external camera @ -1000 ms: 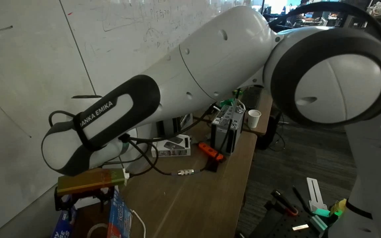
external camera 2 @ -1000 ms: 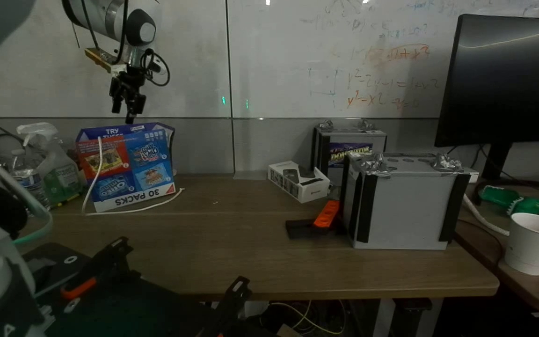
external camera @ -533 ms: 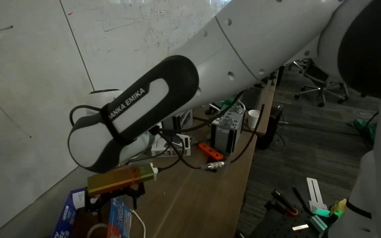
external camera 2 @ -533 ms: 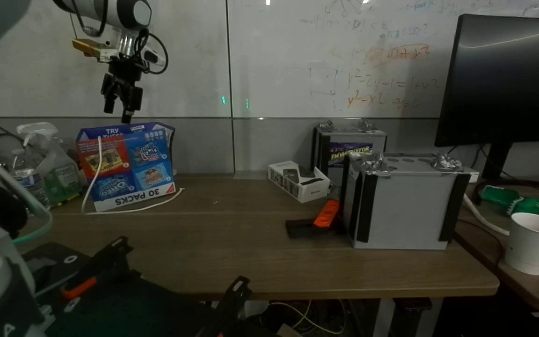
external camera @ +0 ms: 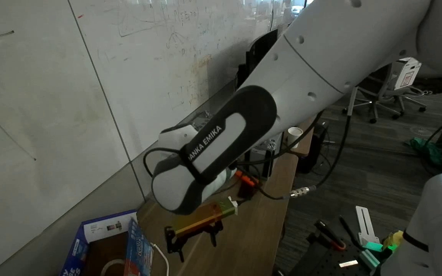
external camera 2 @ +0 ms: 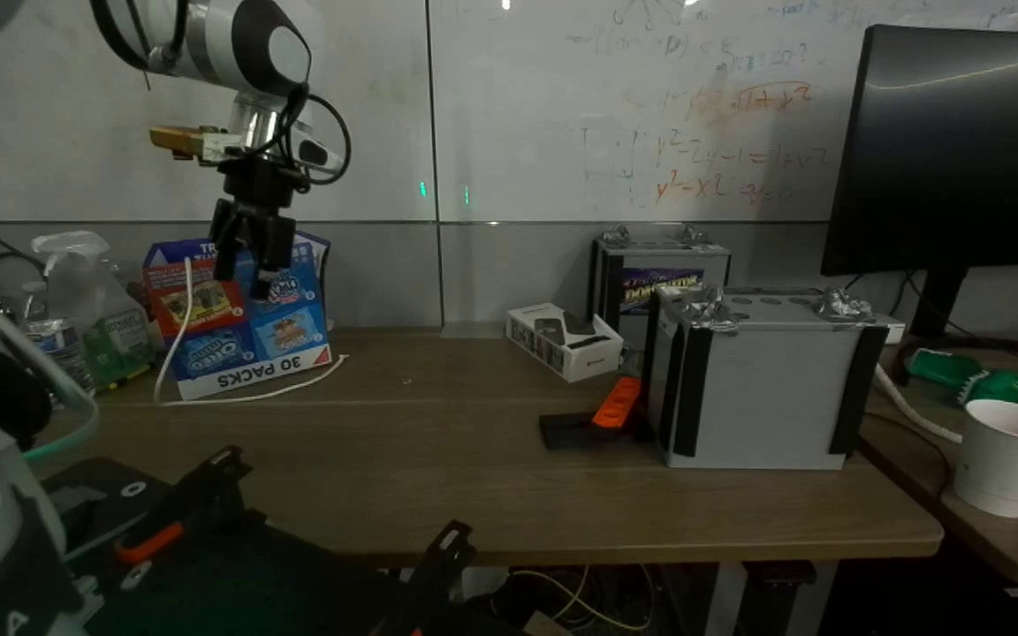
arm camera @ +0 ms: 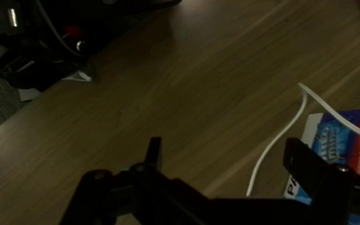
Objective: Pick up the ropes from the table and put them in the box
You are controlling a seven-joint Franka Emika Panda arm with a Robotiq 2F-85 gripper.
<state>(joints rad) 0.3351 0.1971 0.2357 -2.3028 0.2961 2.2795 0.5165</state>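
Observation:
The blue box (external camera 2: 208,349) stands on the wooden table (external camera 2: 438,468), its top open in an exterior view (external camera: 108,247). White ropes show partly: a loop (external camera: 112,263) inside the box, and a length (external camera 2: 175,340) hanging over its front and running along the tabletop. My gripper (external camera: 198,251) is above the table beside the box, apart from it, fingers pointing down. In the wrist view the gripper (arm camera: 223,140) stands open, nothing held between its spread fingers; the cord (arm camera: 277,137) lies on the table beyond them, and part of the box (arm camera: 330,143) shows at right.
A spray bottle (external camera 2: 107,318) stands beside the box. Farther along are a small white carton (external camera 2: 566,343), an orange tool (external camera 2: 618,404) and a grey boxy device (external camera 2: 765,389). A whiteboard (external camera 2: 544,115) rises behind the table. Black cables hang from my arm.
My open gripper has moved from over the box to above the table in front of it, and sits lower in an exterior view. The box and the visible cord have stayed put.

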